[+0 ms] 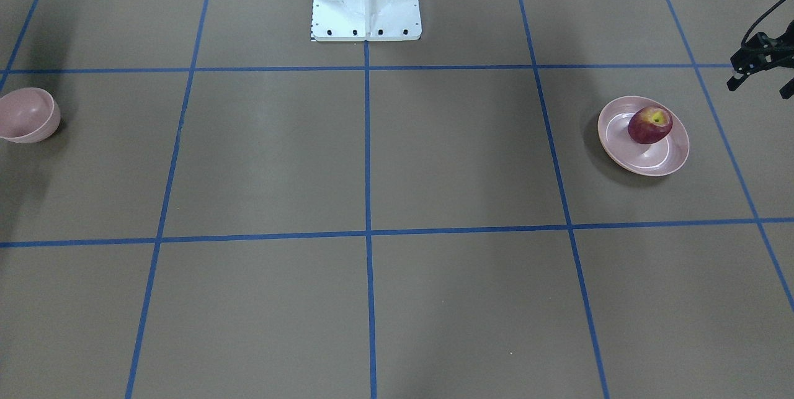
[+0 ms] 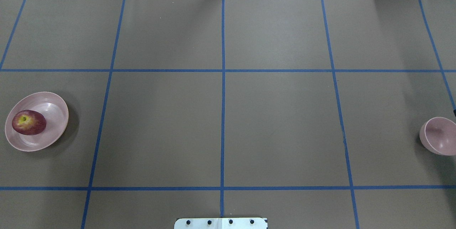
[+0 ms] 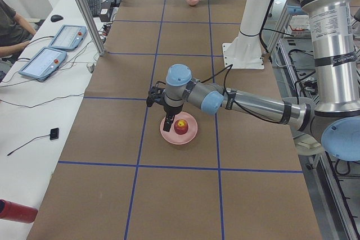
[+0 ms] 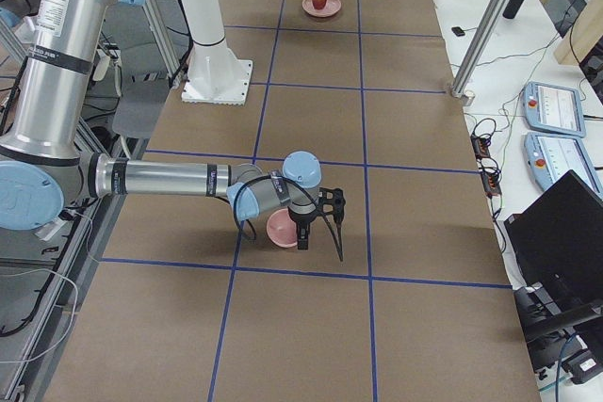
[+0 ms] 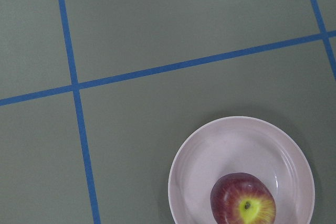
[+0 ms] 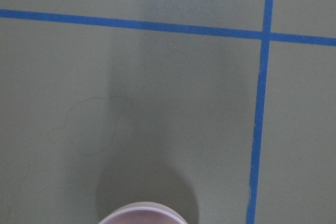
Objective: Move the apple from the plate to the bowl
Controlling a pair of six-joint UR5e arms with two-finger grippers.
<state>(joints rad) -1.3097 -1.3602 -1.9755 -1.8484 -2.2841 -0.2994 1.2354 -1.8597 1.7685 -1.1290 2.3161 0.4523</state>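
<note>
One apple (image 2: 29,122) on one plate (image 2: 54,114) at the bench's (image 2: 221,115) left edge. One bowl (image 2: 440,136) at the right edge, well apart. Left gripper (image 3: 166,127) and right gripper (image 4: 303,235): open.

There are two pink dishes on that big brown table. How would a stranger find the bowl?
On the brown table with blue tape squares, go from the robot's white base to the end on its right, where the bowl stands. It is small, deep and empty; the pink plate at the opposite end is wider, shallow and holds an apple.
</note>
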